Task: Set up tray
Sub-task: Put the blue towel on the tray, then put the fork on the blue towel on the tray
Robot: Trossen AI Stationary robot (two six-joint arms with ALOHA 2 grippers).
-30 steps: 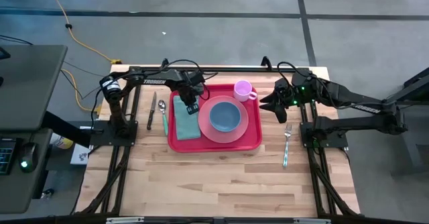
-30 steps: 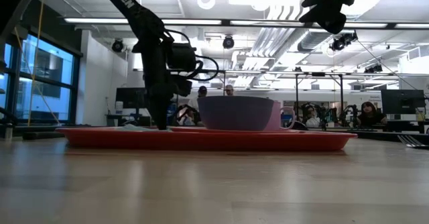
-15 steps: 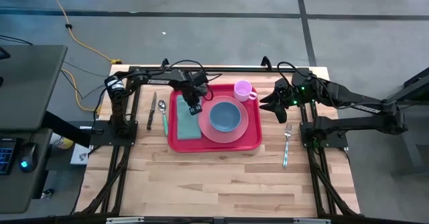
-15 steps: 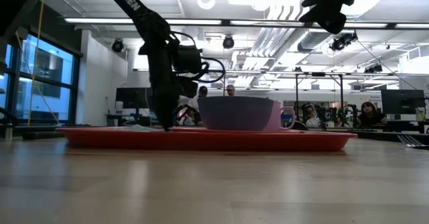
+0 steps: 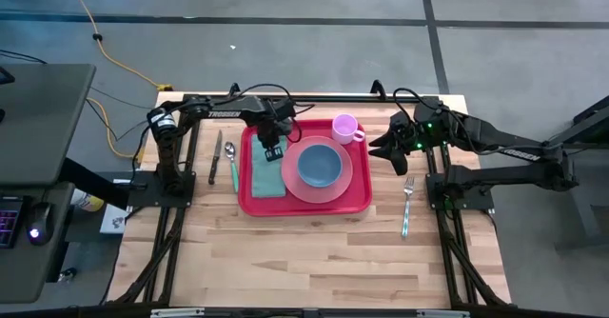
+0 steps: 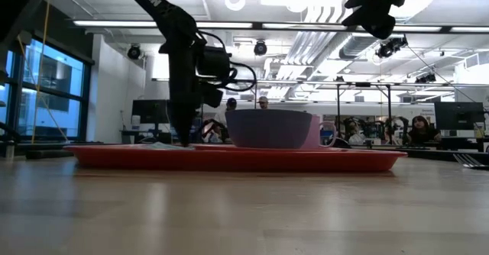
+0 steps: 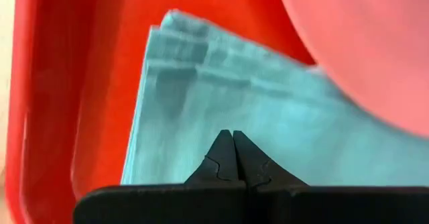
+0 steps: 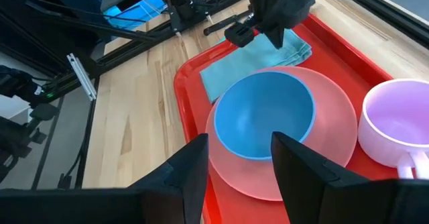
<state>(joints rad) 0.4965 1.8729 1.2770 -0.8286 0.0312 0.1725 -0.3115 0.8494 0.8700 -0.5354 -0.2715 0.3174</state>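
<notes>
The red tray (image 5: pixel 304 202) lies mid-table. On it are a folded teal napkin (image 5: pixel 264 175) at the left, a pink plate (image 5: pixel 338 187) carrying a blue bowl (image 5: pixel 319 164), and a pink cup (image 5: pixel 345 128) at the far right corner. My left gripper (image 5: pixel 273 152) is shut and points down over the napkin's far part (image 7: pixel 201 110). My right gripper (image 8: pixel 238 177) hangs open in the air to the right of the tray (image 8: pixel 194 83), with nothing between its fingers. My left gripper points its shut fingertips (image 7: pixel 232 140) straight down at the napkin's far part, from above. Whether the tips touch the cloth, I cannot tell. The napkin lies flat on the tray floor.
A knife (image 5: pixel 215 156) and a spoon (image 5: pixel 232 164) lie on the wood left of the tray. A fork (image 5: pixel 407 204) lies to its right, below my right arm. The near half of the table is bare wood.
My left gripper has stayed shut over the napkin and has tipped a little more upright. The napkin has shifted a little to the right and lies straighter.
</notes>
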